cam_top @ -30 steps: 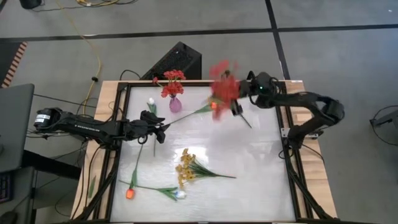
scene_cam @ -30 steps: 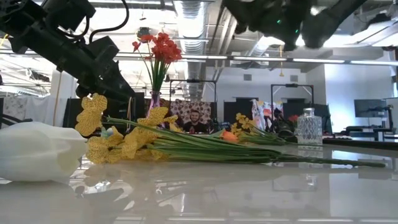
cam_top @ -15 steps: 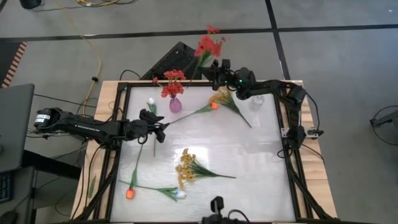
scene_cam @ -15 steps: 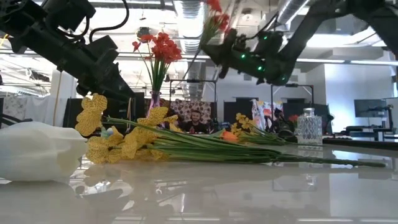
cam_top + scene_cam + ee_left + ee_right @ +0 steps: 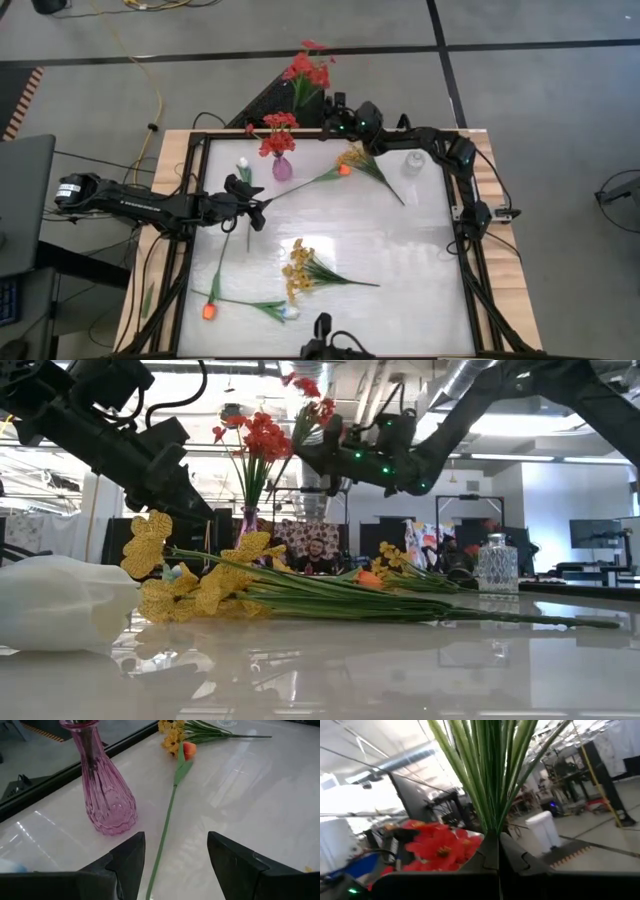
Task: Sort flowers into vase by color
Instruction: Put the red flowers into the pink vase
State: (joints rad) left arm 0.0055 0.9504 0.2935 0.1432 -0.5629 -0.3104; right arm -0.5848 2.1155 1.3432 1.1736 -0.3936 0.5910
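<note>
My right gripper [image 5: 334, 113] hangs over the table's far edge, shut on a red blossom spray [image 5: 309, 70] that rises above it in the low view [image 5: 312, 388]. Just left of it a pink vase [image 5: 282, 168] stands on its base and holds a red spray [image 5: 278, 133]. My left gripper [image 5: 256, 211] waits open at mid-left. Its fingers [image 5: 131, 854] stand on either side of the stem [image 5: 167, 822] of an orange tulip [image 5: 189, 749] lying on the table; I see no touch. A clear vase [image 5: 412, 162] stands far right. My right gripper pinches the red spray's bunch of green stems [image 5: 492, 822] between its two shut fingers. It points slantwise up and toward the table's far left. The spray is lifted clear and leans up and out past the far edge. The stems' lower end is hidden behind the gripper.
A yellow spray [image 5: 356, 158] lies beside the orange tulip's head near the far edge. Another yellow spray [image 5: 302, 268] lies mid-table. An orange tulip [image 5: 209, 311] and a white tulip [image 5: 290, 313] lie at the near left, and a white tulip [image 5: 242, 163] left of the pink vase.
My right gripper has carried the red spray from above the far middle of the table toward the far edge and leftward, nearer the pink vase, sinking and rolling as it went. The spray, then over the table, now leans out past the far edge.
</note>
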